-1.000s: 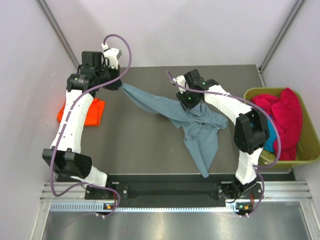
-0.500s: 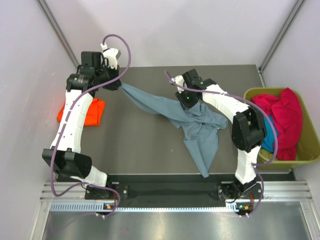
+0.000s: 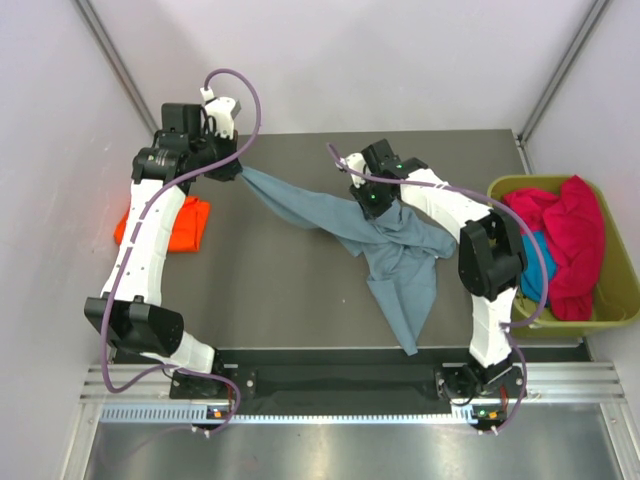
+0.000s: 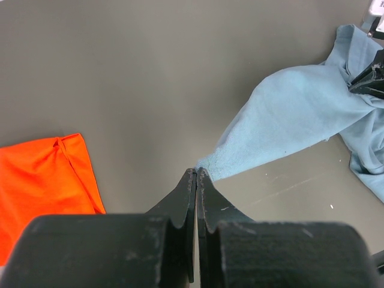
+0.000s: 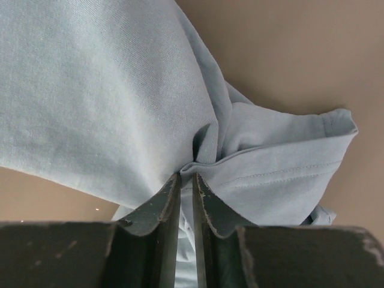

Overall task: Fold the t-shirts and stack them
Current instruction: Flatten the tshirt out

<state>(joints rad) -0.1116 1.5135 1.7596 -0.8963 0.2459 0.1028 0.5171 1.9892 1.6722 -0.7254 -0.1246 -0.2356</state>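
The dusty grey-blue t-shirt [image 3: 395, 255] lies crumpled across the middle of the table, one end stretched up to the left. My left gripper [image 3: 236, 170] is shut on that stretched corner [image 4: 207, 163] at the back left. My right gripper [image 3: 375, 207] is shut on a fold of the same shirt [image 5: 120, 90] near its middle. The bright orange-red t-shirt [image 3: 172, 222] lies folded at the left edge, also in the left wrist view [image 4: 42, 174]. The crimson-pink t-shirt [image 3: 570, 235] and a bit of the teal t-shirt [image 3: 533, 280] sit in the bin.
The olive-green plastic bin [image 3: 625, 300] stands at the right edge of the table. White walls close in the back and both sides. A metal rail runs along the near edge by the arm bases.
My right gripper has closed further on the shirt fold. The left arm has not visibly moved.
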